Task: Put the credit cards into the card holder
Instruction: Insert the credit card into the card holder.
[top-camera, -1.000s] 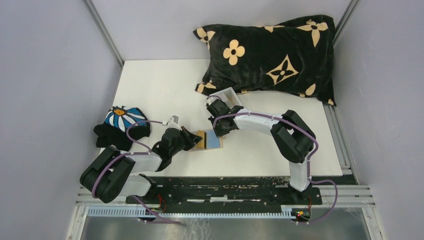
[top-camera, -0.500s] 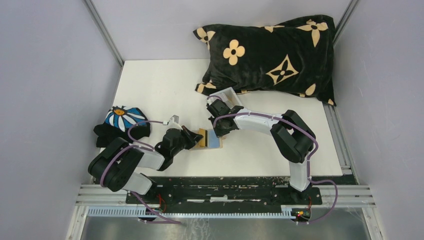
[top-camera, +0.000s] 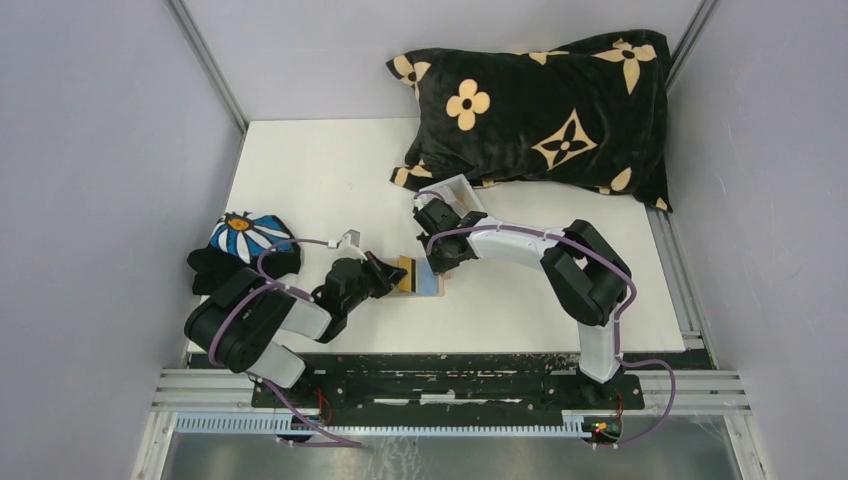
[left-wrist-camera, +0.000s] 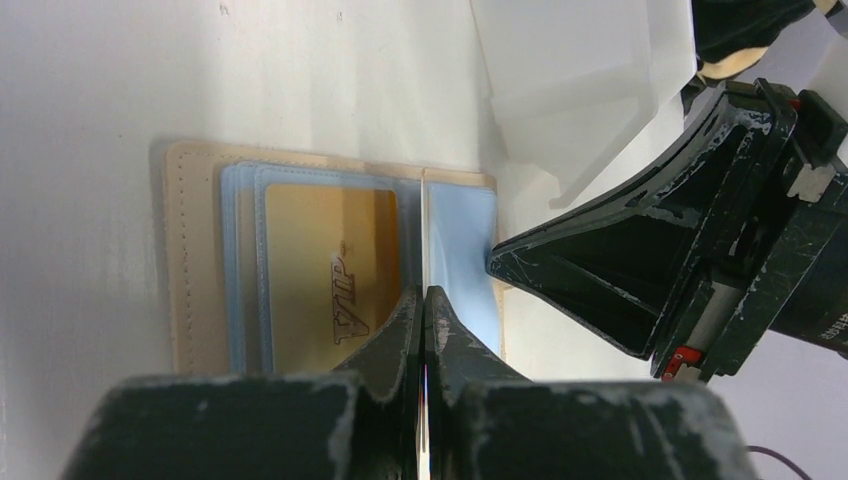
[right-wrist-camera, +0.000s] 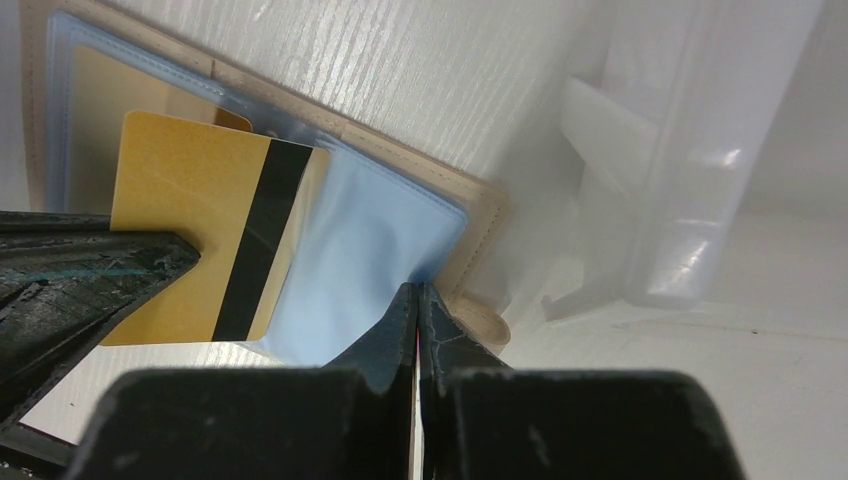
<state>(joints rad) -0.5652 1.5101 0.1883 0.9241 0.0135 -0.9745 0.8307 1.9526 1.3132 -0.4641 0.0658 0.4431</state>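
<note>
The tan card holder (top-camera: 415, 278) lies open on the white table, with blue plastic sleeves (left-wrist-camera: 240, 270) and a gold VIP card (left-wrist-camera: 330, 270) inside one sleeve. My left gripper (left-wrist-camera: 424, 292) is shut on a yellowish card with a black stripe (right-wrist-camera: 200, 240). This card shows edge-on in the left wrist view (left-wrist-camera: 425, 220), standing over the holder's middle. My right gripper (right-wrist-camera: 418, 287) is shut on the edge of the blue sleeve (right-wrist-camera: 370, 230) at the holder's right end, beside the snap tab (right-wrist-camera: 492, 327). The two grippers (top-camera: 385, 272) (top-camera: 437, 262) face each other across the holder.
A clear plastic box (right-wrist-camera: 680, 150) stands just beyond the holder, close to my right gripper, and also shows in the left wrist view (left-wrist-camera: 570, 80). A black flowered pillow (top-camera: 545, 110) lies at the back right. A black cloth with a daisy print (top-camera: 245, 240) lies at the left edge.
My left arm's elbow has swung forward, and its gripper with the card has edged slightly toward the holder. The right arm has stayed put.
</note>
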